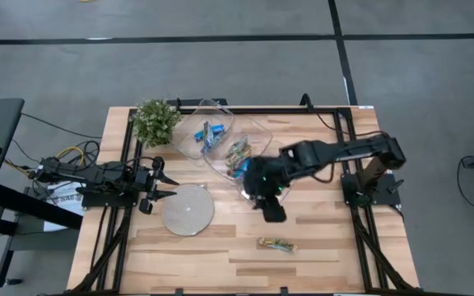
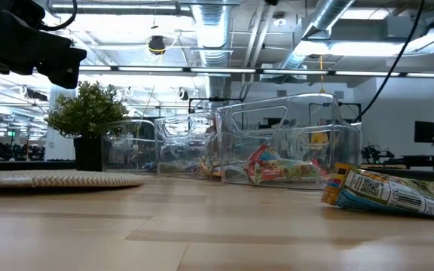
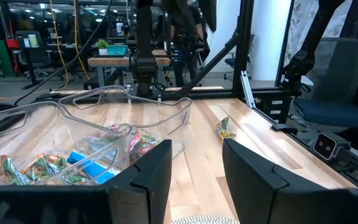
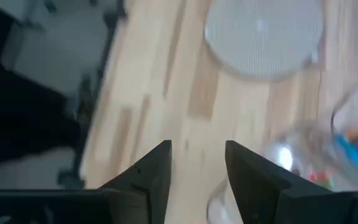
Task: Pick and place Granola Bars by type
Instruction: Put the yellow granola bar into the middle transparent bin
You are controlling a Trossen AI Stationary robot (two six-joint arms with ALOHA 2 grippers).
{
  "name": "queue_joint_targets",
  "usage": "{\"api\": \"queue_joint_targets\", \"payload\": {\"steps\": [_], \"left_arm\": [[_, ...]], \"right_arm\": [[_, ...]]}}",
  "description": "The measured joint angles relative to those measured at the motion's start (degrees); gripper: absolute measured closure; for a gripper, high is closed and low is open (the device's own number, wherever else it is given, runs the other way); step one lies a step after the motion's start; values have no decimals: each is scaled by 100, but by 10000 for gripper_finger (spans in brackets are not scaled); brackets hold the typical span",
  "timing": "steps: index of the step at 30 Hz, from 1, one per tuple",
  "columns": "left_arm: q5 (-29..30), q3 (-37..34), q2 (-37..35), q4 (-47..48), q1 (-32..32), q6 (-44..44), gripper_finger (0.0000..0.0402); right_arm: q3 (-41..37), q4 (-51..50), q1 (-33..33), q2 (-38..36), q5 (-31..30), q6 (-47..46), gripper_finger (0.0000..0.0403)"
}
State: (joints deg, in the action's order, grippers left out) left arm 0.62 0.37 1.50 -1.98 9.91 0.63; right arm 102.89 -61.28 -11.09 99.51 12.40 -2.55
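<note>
Blue-and-white granola bars (image 1: 208,133) lie in the far clear tray, and multicoloured foil bars (image 1: 238,151) lie in the nearer clear tray (image 1: 257,136). Both show in the left wrist view as bars (image 3: 82,163) behind clear walls. One multicoloured bar (image 1: 276,244) lies flat on the table toward its near edge, and shows at the low view's right as a bar (image 2: 394,192). My right gripper (image 1: 268,204) hovers open and empty just beside the nearer tray, its fingers (image 4: 194,171) over bare wood. My left gripper (image 1: 161,186) waits open at the table's left.
A round grey disc (image 1: 188,209) lies flat on the table between the two grippers, seen also as the disc (image 4: 263,37). A small potted plant (image 1: 156,121) stands at the far left corner. Black frame rails run along both side edges.
</note>
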Motion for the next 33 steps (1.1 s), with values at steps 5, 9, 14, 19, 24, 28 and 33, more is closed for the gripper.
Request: {"api": "queue_joint_targets", "payload": {"steps": [5,9,14,19,24,28,33], "left_arm": [[0,-1,0,0,2,1,264],[0,0,0,0,1,0,264],[0,-1,0,0,0,-1,264],[0,0,0,0,2,0,264],[0,-1,0,0,2,-1,264],[0,1,0,0,1,-1,264],[0,1,0,0,2,-1,264]], "right_arm": [[0,-801,-471,-11,-499,-484,262],[0,-1191,-778,72,-602,-947,264],[-181,-1303,-1118,82,-675,-1394,266],[-618,-1316,-1457,103,-664,-1875,264],[-977,-1245,-1794,109,-656,-2193,266],[-1297,-933,-2038,111,-655,-2415,264],[-1762,-292,-2232,110,-653,-2633,265]]}}
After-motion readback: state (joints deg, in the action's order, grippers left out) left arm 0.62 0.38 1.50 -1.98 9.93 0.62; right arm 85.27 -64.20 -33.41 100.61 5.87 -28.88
